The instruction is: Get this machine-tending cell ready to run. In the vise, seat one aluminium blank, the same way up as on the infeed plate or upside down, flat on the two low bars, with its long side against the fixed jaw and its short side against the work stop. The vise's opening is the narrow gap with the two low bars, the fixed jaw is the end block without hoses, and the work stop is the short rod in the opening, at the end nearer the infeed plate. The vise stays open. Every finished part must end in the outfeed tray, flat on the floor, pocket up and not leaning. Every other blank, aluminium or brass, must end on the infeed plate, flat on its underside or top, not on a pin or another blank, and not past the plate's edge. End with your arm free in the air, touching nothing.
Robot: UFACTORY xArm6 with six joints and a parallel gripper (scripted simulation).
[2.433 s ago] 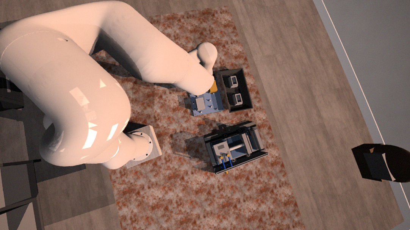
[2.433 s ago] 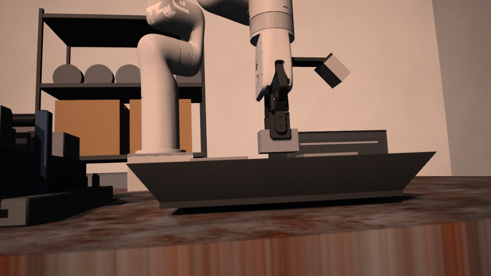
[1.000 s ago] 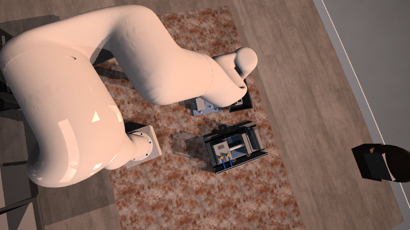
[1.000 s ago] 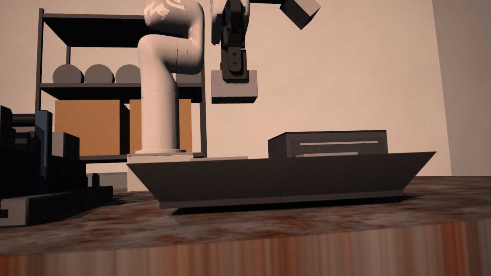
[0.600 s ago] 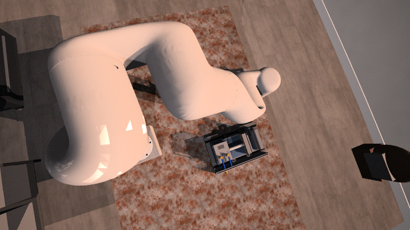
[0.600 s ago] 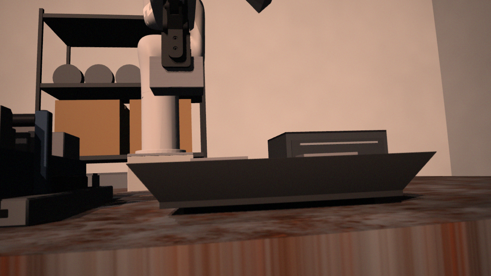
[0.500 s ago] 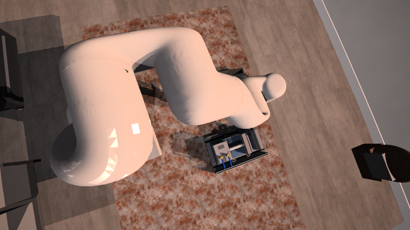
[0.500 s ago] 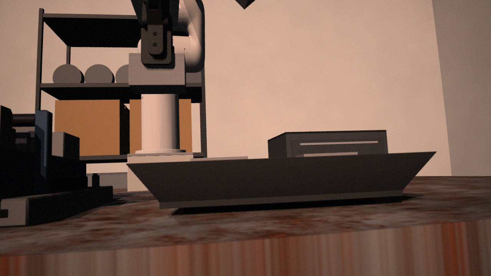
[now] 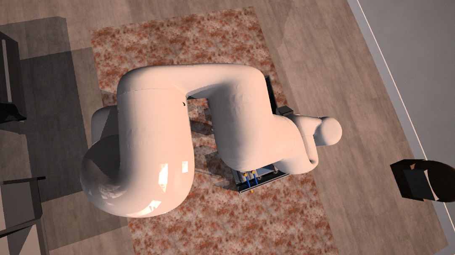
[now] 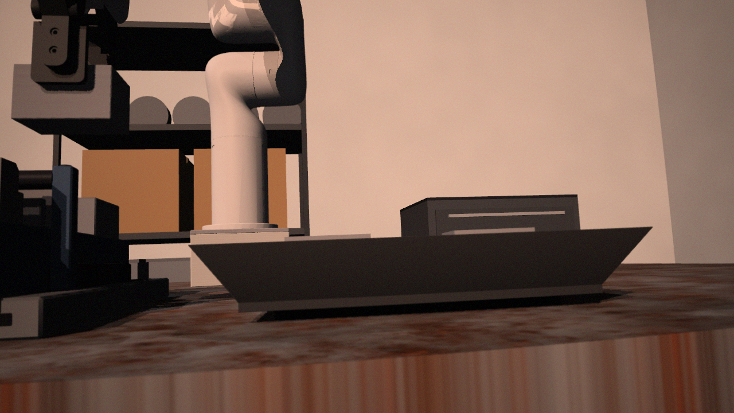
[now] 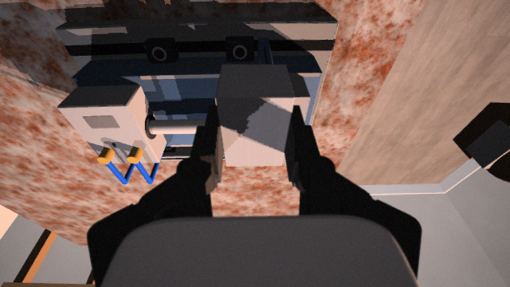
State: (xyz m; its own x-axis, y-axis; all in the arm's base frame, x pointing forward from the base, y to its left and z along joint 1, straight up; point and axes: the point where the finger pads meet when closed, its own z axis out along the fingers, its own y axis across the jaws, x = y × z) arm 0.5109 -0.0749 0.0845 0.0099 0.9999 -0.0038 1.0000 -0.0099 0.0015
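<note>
Desk edge: in the wrist view the rust-mottled desk (image 11: 40, 167) ends just right of the vise (image 11: 279, 36), where bare wooden floor (image 11: 430, 100) begins.
Open room: beside the vise the desk runs bare to the left and toward the camera; to the right there is only a thin strip of desk before the edge.
Vise: it lies below me, with its pale end block (image 11: 113, 119) at the left carrying two yellow fittings and blue hoses (image 11: 129, 173). A grey rod (image 11: 175, 127) runs from that block toward my fingers.
Outfeed tray: in the exterior view the dark tray (image 10: 420, 267) sits on the desk with flared walls, well to the right of the vise; I cannot see inside it.
My arm: from above, my pale arm (image 9: 154, 134) folds in a wide bend over the desk and hides most of the vise; only the hose end shows.
My gripper (image 11: 253, 122): it points straight down over the vise.
My fingers: they are clamped on an aluminium blank (image 11: 255, 115), one dark finger on each side of it.
Blank position: the grey block hangs in the air above the vise, not touching it.
</note>
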